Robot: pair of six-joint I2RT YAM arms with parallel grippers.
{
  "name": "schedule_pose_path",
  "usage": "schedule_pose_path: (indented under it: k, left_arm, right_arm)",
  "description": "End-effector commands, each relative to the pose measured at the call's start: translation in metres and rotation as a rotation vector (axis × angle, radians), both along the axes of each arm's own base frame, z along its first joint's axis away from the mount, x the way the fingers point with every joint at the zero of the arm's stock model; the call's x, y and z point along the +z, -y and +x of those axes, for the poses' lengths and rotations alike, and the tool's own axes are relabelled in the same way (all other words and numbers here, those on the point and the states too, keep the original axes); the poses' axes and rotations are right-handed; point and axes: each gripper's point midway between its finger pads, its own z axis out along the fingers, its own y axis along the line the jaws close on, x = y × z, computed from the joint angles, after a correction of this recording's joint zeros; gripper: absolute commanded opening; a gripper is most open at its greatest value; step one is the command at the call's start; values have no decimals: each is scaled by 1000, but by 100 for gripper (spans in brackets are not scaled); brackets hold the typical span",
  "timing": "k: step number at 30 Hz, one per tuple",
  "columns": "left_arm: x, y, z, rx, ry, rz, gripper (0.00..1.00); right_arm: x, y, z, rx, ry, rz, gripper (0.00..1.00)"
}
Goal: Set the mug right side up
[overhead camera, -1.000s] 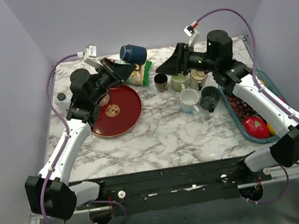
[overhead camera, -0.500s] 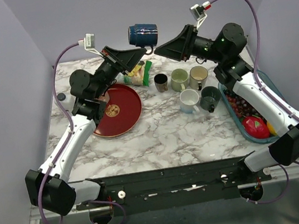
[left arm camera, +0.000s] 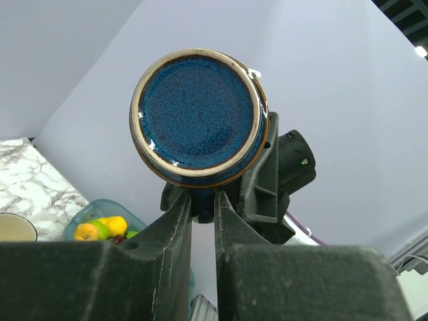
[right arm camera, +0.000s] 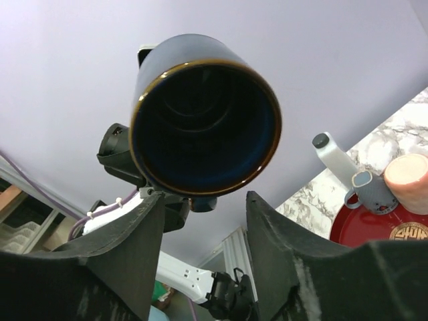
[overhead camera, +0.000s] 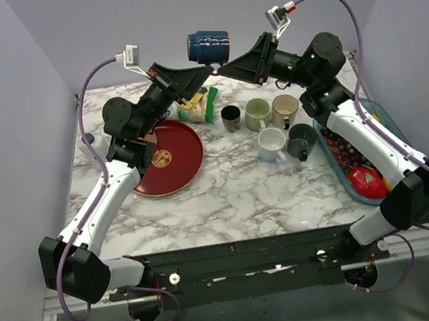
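Note:
The dark blue mug hangs on its side in the air above the back of the table. My left gripper is shut on its handle from below. In the left wrist view the mug's glazed base faces the camera, with my left gripper pinching the handle under it. My right gripper is open just right of the mug, not touching it. In the right wrist view the mug's open mouth faces the camera, above my spread right gripper.
A red plate lies at the left. Several mugs stand in the middle right. A teal tray of fruit is at the right edge. A snack packet lies under the raised mug. A white bottle stands by the plate.
My left gripper has lifted the blue mug higher into the air. My right gripper has risen and closed in on the mug's mouth side.

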Motion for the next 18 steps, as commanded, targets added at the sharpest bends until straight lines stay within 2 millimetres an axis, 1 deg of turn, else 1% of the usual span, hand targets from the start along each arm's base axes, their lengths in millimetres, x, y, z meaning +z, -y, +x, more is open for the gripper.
schedule_pose_path:
  k: [1, 5, 9, 14, 15, 18]
  left_arm:
    - [36, -2, -20, -30, 130, -47, 0]
    - [35, 0, -21, -43, 129, -51, 0]
    - [34, 2, -22, -53, 124, -55, 0]
    - [28, 9, -25, -79, 112, -51, 0]
    - [28, 10, -27, -84, 112, -53, 0]
    - [26, 12, -29, -91, 108, -52, 0]
  right_arm:
    - [12, -2, -1, 6, 20, 31, 54]
    - [14, -3, 1, 12, 19, 59, 46]
    - [19, -2, 1, 8, 25, 90, 44]
    - [17, -4, 5, 22, 2, 114, 42]
    - [20, -3, 4, 25, 4, 125, 41]
    - [18, -4, 6, 29, -9, 131, 32]
